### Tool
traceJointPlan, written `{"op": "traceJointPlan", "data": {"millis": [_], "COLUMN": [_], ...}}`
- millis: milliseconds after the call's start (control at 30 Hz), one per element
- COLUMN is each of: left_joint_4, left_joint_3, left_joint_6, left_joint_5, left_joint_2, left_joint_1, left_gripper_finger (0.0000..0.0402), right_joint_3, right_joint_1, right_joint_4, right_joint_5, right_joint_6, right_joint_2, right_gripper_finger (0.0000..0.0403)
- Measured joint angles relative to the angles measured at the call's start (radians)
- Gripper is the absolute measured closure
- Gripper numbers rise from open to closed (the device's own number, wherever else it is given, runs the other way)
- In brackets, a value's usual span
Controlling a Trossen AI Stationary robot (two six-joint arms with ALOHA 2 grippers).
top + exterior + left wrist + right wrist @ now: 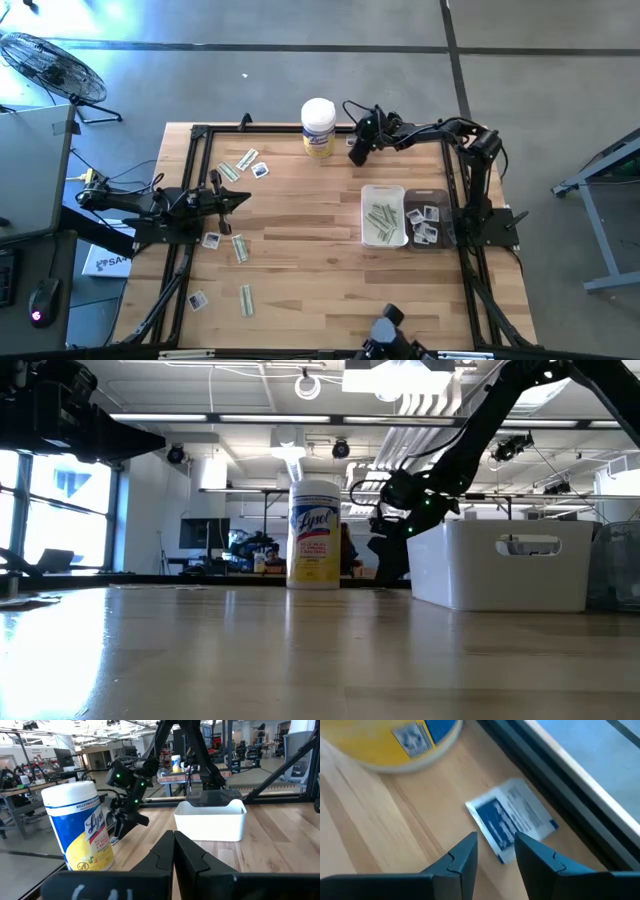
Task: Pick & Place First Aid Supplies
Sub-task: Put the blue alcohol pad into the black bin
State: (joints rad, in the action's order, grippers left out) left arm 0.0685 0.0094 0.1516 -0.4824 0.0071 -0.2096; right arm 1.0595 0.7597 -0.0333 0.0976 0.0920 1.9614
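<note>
A small white packet with a blue print (512,820) lies flat on the wood at the table's far edge, next to the black frame rail. My right gripper (495,845) is open and slants down over the packet's near corner, one finger to each side, without visibly touching it. This gripper (357,152) stands just right of the white canister (318,127). More supplies lie loose on the table's left half: green-white strips (230,170) and white squares (211,240). My left gripper (245,199) is shut, level and empty at the left.
The yellow-labelled canister (395,745) stands close beside my right gripper. A white tray (383,215) holding green strips and a dark tray (428,220) holding white squares sit at the right. The black frame rail (560,790) runs along the far edge.
</note>
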Motion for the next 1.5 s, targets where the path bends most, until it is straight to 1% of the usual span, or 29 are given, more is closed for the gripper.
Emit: {"op": "traceJointPlan", "data": {"millis": [167,367,600,700,733,800,900,933,1067,1167,1233,1333,1500], "left_joint_4": [0.0,0.0,0.0,0.0,0.0,0.0,0.0,0.0,0.0,0.0,0.0,0.0,0.0], "left_joint_3": [0.0,0.0,0.0,0.0,0.0,0.0,0.0,0.0,0.0,0.0,0.0,0.0,0.0], "left_joint_6": [0.0,0.0,0.0,0.0,0.0,0.0,0.0,0.0,0.0,0.0,0.0,0.0,0.0], "left_joint_5": [0.0,0.0,0.0,0.0,0.0,0.0,0.0,0.0,0.0,0.0,0.0,0.0,0.0], "left_joint_2": [0.0,0.0,0.0,0.0,0.0,0.0,0.0,0.0,0.0,0.0,0.0,0.0,0.0], "left_joint_1": [0.0,0.0,0.0,0.0,0.0,0.0,0.0,0.0,0.0,0.0,0.0,0.0,0.0], "left_gripper_finger": [0.0401,0.0401,0.0401,0.0401,0.0401,0.0401,0.0401,0.0401,0.0401,0.0401,0.0401,0.0401,0.0401], "right_joint_3": [0.002,0.004,0.002,-0.004,-0.005,-0.002,-0.013,-0.018,-0.023,-0.017,0.002,0.045,0.128], "right_joint_1": [-0.015,-0.019,-0.035,-0.045,-0.048,-0.05,-0.049,-0.049,-0.049,-0.047,-0.047,-0.049,-0.042], "right_joint_4": [0.055,0.146,0.336,0.375,0.369,0.297,0.152,0.098,-0.075,-0.128,-0.102,-0.021,0.257], "right_joint_5": [-0.051,-0.093,-0.111,-0.113,-0.111,-0.102,-0.037,-0.02,-0.017,-0.011,-0.029,-0.04,-0.066], "right_joint_6": [0.066,0.091,0.134,0.139,0.136,0.113,0.071,0.066,0.014,-0.033,-0.029,-0.008,0.026], "right_joint_2": [-0.001,-0.011,-0.073,-0.107,-0.116,-0.125,-0.117,-0.107,-0.046,0.013,0.034,0.028,0.028], "right_gripper_finger": [0.0279,0.0279,0.0279,0.0279,0.0279,0.0279,0.0279,0.0279,0.0279,0.0279,0.0279,0.0279,0.0279]}}
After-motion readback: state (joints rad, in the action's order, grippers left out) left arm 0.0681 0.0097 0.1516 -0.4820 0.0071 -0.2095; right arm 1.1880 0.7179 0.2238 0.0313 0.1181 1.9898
